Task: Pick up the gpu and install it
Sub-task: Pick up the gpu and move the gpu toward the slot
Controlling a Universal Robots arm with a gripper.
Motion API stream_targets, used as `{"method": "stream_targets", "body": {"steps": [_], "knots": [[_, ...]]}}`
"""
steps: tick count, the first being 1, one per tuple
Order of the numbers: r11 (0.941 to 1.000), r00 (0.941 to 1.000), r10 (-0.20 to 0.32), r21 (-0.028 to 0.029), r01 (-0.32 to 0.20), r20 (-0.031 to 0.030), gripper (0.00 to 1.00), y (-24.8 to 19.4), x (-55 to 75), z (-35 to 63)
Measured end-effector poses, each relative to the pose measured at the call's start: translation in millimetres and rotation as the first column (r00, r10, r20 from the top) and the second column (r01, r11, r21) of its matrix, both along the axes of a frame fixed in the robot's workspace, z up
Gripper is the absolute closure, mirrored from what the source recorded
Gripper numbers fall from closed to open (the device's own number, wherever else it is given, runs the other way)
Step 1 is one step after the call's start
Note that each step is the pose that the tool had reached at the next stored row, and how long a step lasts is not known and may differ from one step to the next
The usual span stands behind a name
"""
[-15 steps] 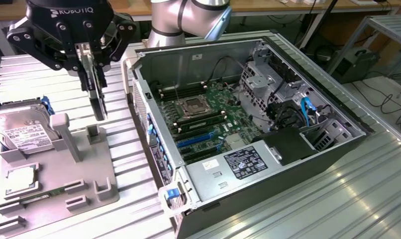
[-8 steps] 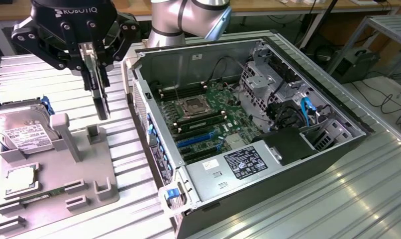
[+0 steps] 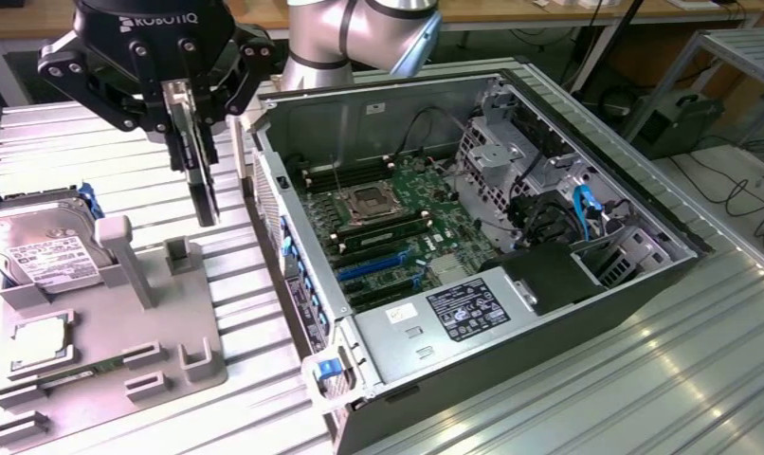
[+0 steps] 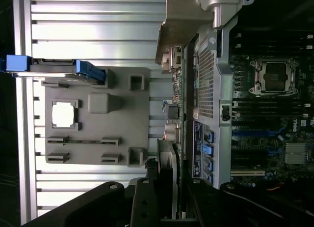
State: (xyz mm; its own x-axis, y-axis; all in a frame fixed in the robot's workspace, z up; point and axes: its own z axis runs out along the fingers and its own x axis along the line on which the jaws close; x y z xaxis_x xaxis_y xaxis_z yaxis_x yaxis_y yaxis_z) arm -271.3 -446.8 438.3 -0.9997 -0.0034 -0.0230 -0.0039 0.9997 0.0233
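And here the black, chunky-linked tool point(image 3: 190, 133) is pinching the gpu point(image 3: 205, 194), a thin flat card with a dark face and a slim silver metal edge. It hangs edge-on in the air above the grey moulded plastic fixture tray point(image 3: 104, 332), on the exterior view's left, just beside the open dark metal computer case point(image 3: 547, 370) and clear of both. The worry is this: the grip sits on a smooth, hard, narrow top edge, so the long card could well swing or slide in the grip. The case's thin sheet-metal wall stands between the card and the green motherboard point(image 3: 414, 213), so a low pass would likely clip that rim. The blue plastic expansion slots point(image 3: 375, 268) are slim and rigid, and a slight tilt could jam the card's edge or bend its bracket. The ribbed aluminium bench point(image 3: 685, 379) looks hard and unforgiving to a dropped board
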Motion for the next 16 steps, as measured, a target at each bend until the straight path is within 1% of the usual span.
{"method": "stream_targets", "body": {"steps": [16], "knots": [[1.0,1.0,0.0,-0.0001,0.0,0.0,0.73,0.0,12.3,0.0]]}}
